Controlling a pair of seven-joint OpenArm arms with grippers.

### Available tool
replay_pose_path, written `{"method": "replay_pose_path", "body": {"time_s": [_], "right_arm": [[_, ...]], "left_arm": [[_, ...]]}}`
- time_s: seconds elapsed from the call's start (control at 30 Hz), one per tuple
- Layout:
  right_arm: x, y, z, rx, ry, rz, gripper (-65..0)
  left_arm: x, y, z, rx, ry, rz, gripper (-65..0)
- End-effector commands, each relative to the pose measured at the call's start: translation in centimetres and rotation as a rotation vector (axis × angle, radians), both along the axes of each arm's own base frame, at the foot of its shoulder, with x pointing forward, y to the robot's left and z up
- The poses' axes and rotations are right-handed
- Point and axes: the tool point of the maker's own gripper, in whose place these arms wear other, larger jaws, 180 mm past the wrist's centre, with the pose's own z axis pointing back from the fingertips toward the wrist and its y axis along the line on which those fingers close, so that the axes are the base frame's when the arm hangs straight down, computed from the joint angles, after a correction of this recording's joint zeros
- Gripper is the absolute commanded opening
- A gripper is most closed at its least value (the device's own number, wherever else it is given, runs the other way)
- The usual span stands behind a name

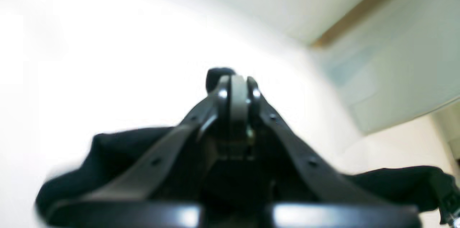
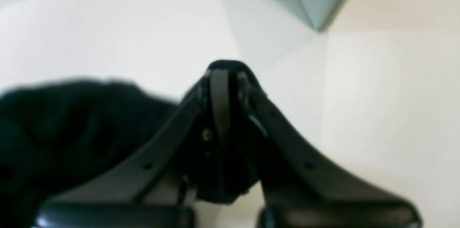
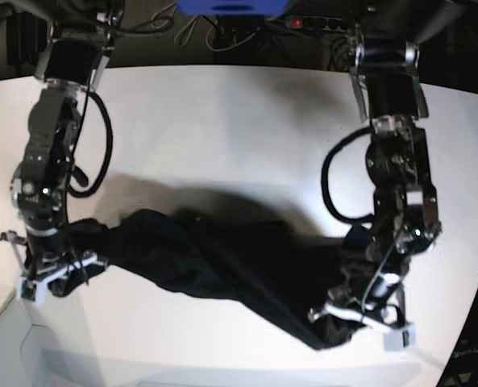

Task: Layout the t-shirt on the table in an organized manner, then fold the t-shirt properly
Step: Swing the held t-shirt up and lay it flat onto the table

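White bench (image 3: 214,339); our shirt (image 3: 255,262) hangs in the air, both fingers (image 1: 235,87) (image 2: 226,80) clamped on it. Spreading unfinished, we judge; folding remains.

Black t-shirt (image 3: 247,266) above a white table (image 3: 222,347)
The dark cloth hangs in the air above the smooth tabletop, stretching between the two grippers, with bare white surface beyond the left gripper's fingertips (image 1: 222,95).

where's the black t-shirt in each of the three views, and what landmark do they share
Left wrist view: t-shirt across the lower part, behind the pincer, reaching toward the right edge.
Right wrist view: lower left through to the middle, behind the pincer.
Base view: stretched between the two arms, middle to lower right.
Shared landmark: the white tabletop.
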Motion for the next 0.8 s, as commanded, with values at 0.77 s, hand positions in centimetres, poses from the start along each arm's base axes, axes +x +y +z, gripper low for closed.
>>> {"method": "replay_pose_path", "body": {"time_s": [0.77], "right_arm": [[7.9,-6.4,32.3,-0.056,-0.602,-0.098,-65.0]], "left_arm": [[11.9,3.8,23.9,-0.061,-0.284,0.061,-64.8]]}}
